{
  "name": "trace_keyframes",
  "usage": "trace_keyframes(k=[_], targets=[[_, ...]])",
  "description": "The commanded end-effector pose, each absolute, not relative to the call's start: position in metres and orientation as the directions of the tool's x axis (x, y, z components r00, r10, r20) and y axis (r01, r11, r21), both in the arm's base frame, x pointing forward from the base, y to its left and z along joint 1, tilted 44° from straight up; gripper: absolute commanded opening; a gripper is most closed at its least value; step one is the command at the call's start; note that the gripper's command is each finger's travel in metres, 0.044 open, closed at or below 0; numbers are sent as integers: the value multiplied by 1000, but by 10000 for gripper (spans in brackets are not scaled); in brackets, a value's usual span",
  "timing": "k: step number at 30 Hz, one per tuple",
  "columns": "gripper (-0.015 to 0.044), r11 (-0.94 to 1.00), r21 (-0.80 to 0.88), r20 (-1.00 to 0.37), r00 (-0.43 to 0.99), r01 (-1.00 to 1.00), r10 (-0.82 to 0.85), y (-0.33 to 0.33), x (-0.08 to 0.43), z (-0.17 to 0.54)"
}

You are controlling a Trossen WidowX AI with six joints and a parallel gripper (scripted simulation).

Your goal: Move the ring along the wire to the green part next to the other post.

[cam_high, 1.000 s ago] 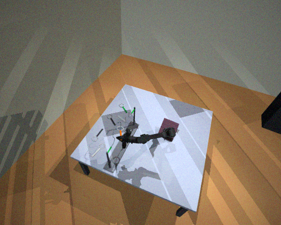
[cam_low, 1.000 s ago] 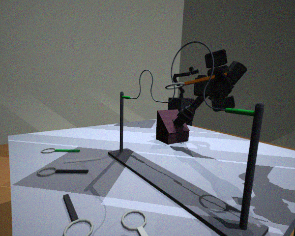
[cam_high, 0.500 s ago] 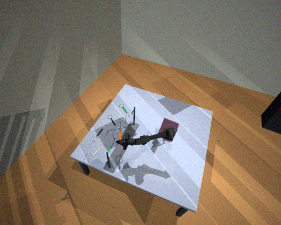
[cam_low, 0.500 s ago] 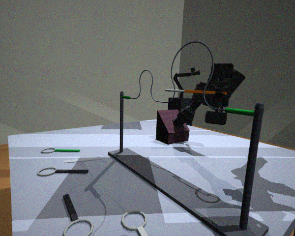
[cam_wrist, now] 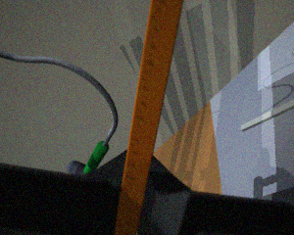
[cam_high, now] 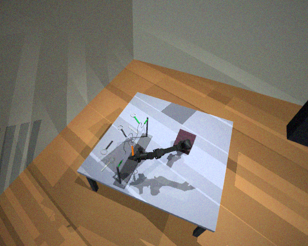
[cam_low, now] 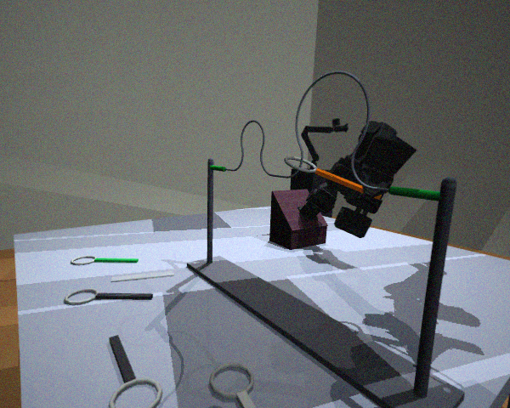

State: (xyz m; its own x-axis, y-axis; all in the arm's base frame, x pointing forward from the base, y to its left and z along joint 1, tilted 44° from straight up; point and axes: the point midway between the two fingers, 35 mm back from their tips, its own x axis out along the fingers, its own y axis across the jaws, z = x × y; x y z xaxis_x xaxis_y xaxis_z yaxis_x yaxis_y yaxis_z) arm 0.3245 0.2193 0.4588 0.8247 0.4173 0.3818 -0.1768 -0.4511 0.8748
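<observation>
The orange handle [cam_high: 132, 150] [cam_low: 338, 179] [cam_wrist: 149, 108] is held in my gripper [cam_high: 133, 157] [cam_low: 370, 193], which is shut on it. Its pale ring [cam_low: 292, 168] lies nearly flat, around the grey wire [cam_low: 297, 118] low on the left side of the tall loop. In the exterior view the loop's right side crosses in front of my gripper; the gap cannot be told. One green part [cam_high: 119, 163] [cam_low: 416, 193] [cam_wrist: 96, 157] joins the near post [cam_high: 118, 176] [cam_low: 435, 280]; the other green part [cam_high: 146, 121] [cam_low: 218, 167] joins the far post [cam_high: 147, 128] [cam_low: 210, 211].
The posts stand on a dark base [cam_low: 290, 316]. Beyond the wire lie a green-handled ring tool [cam_high: 136, 119] [cam_low: 115, 260], two black-handled ones [cam_low: 123, 296] [cam_low: 121, 358], a pale one [cam_low: 245, 399] and a pale strip [cam_low: 143, 277]. A maroon block [cam_low: 286, 211] stands by the arm's base.
</observation>
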Motion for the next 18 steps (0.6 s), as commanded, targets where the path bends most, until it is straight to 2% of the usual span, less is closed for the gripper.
trace_keyframes(k=[1,18], targets=[[-150,-345,921,331,827,-179,454,226,326,440],[-150,70,979,129,842,-193,524,232,331,374]])
